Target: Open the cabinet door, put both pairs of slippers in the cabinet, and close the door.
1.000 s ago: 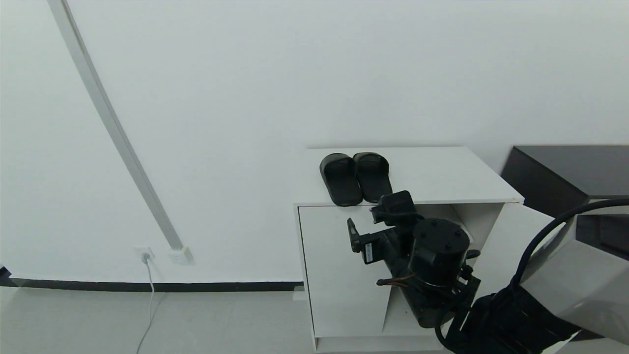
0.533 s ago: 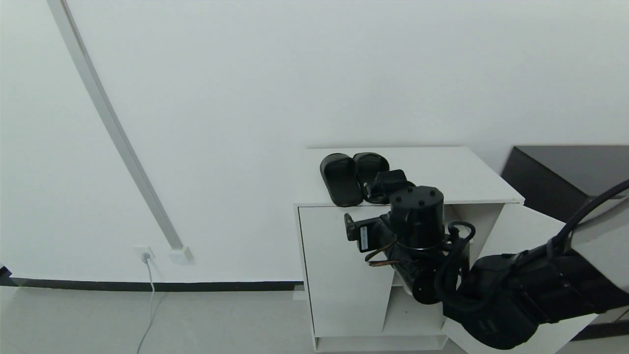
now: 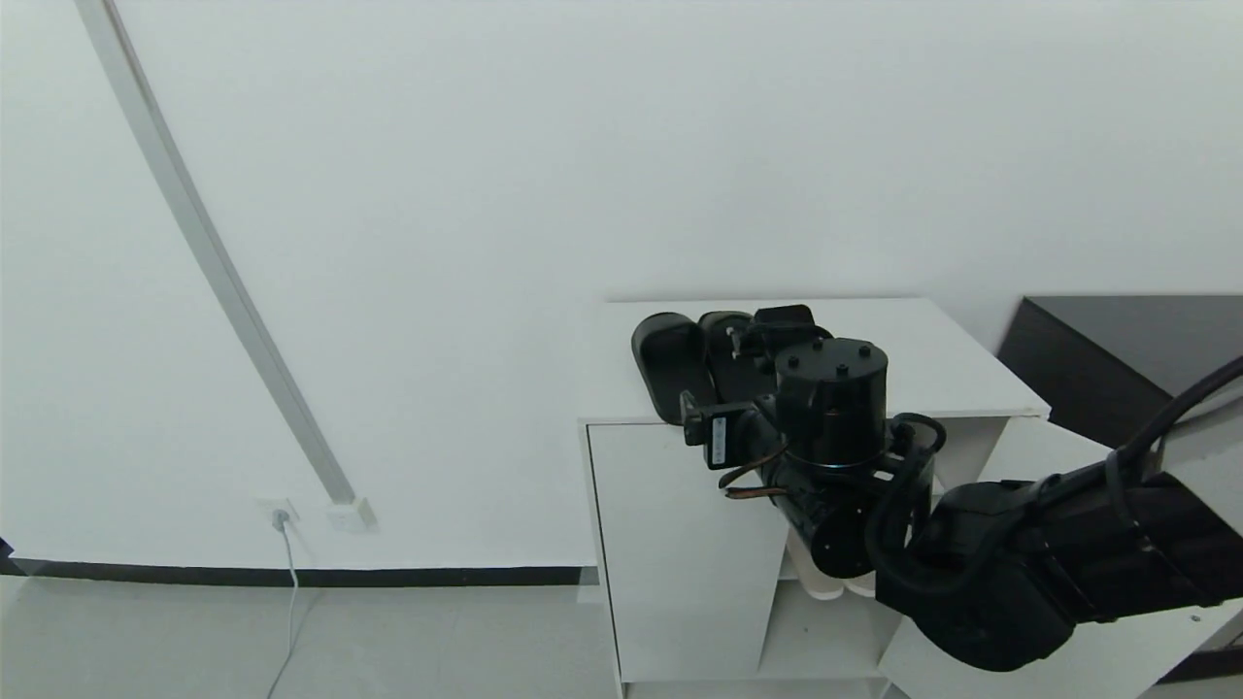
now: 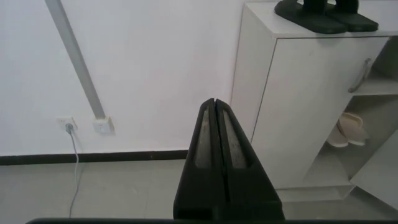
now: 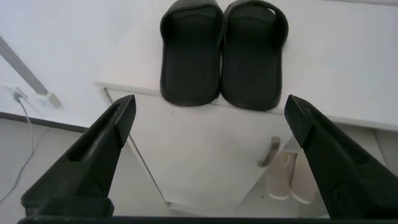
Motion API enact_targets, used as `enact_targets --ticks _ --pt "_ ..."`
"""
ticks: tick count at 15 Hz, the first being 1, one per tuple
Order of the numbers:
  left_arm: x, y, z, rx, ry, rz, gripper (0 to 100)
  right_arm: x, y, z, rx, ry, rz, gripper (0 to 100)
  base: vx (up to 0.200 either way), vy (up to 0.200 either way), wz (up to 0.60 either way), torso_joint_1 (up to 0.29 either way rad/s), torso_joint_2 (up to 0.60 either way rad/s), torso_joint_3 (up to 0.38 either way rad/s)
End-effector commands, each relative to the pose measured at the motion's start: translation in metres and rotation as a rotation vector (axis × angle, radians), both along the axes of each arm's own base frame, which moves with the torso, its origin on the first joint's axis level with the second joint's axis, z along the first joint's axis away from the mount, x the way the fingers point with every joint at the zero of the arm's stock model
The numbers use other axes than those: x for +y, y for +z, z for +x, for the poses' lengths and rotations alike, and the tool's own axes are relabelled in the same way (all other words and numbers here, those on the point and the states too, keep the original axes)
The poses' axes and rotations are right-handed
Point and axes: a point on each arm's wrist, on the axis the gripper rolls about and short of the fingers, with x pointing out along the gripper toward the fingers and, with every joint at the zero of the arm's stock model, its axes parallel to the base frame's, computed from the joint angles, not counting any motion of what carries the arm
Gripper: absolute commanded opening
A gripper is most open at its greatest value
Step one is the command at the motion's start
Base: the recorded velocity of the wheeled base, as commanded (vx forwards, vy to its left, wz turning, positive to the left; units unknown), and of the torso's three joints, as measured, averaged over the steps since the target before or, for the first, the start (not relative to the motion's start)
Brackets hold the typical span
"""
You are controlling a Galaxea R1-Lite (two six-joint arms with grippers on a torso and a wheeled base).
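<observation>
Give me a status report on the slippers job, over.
Right gripper open, lined up on black slippers atop cabinet. Left gripper shut, clear of cabinet. Pale pair inside. Nothing blocking.

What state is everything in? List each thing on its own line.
Black slippers: side by side on top of the cabinet, ungrasped.
Pale slippers: inside the cabinet.
Left cabinet door: shut.
Right cabinet door: swung open.
Right claw: open, holding nothing.
Left claw: shut, empty.
Wall plug: plugged in.
</observation>
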Motion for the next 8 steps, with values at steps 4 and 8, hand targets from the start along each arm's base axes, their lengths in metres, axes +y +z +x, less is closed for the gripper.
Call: enact_targets --ticks 4,8 --pt "0.000 0.000 0.000 0.001 0.000 0.000 0 0.000 -0.013 0.008 0.022 -0.014 -0.023 100 0.200 0.000 0.00 0.008 0.01 -0.001" --pt "0.000 0.000 0.000 0.001 -0.001 0.000 0 0.006 -0.023 0.015 0.040 -0.011 -0.039 100 0.200 0.000 0.00 0.004 0.01 0.005"
